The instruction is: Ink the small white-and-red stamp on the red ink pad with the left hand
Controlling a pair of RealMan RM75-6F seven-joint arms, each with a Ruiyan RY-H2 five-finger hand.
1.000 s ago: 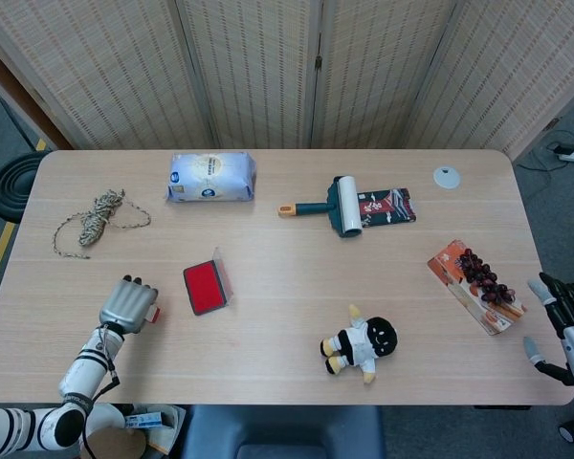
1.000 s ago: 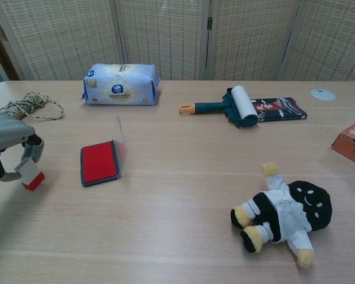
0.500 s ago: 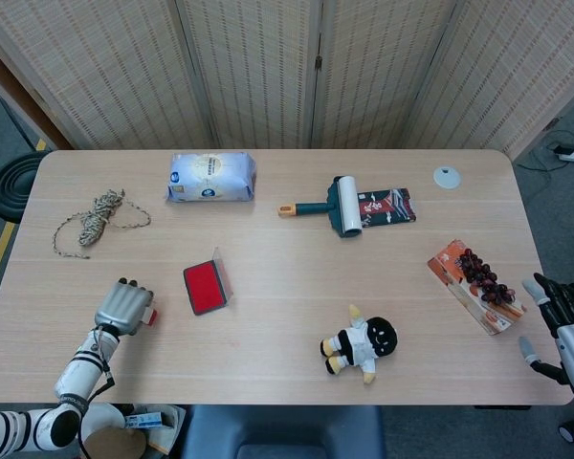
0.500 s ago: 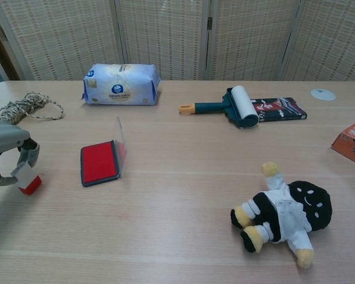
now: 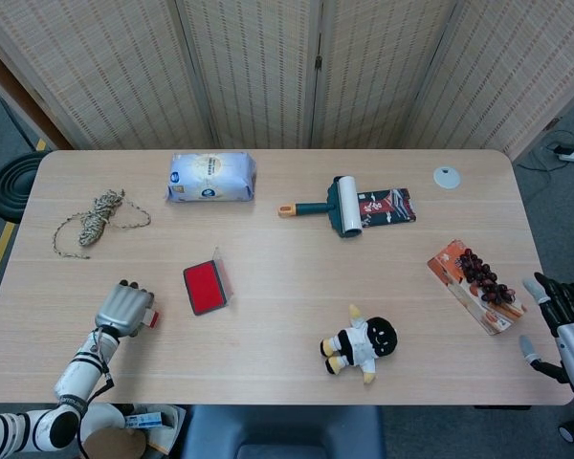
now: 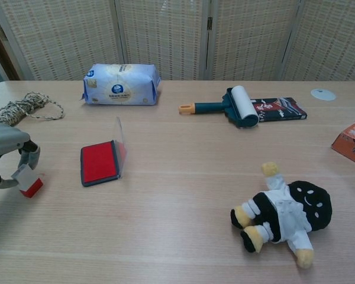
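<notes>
My left hand (image 5: 124,308) is near the table's front left and pinches the small white-and-red stamp (image 5: 151,318) between thumb and a finger. In the chest view the left hand (image 6: 5,155) arches over the stamp (image 6: 28,180), whose red end points down at or just above the tabletop. The red ink pad (image 5: 205,286) lies open to the right of the stamp, apart from it. In the chest view the ink pad (image 6: 99,161) has its clear lid (image 6: 119,141) standing upright. My right hand (image 5: 561,323) hangs off the table's right edge, fingers spread, holding nothing.
A rope coil (image 5: 94,219) and a blue-white bag (image 5: 210,177) lie behind the pad. Further right are a lint roller (image 5: 337,204), a dark packet (image 5: 386,207), a white disc (image 5: 447,176), an orange box (image 5: 474,285) and a plush doll (image 5: 361,344).
My left hand has drawn slightly back toward the table's front edge and lowered, still holding the stamp. The right hand shifted a little.
</notes>
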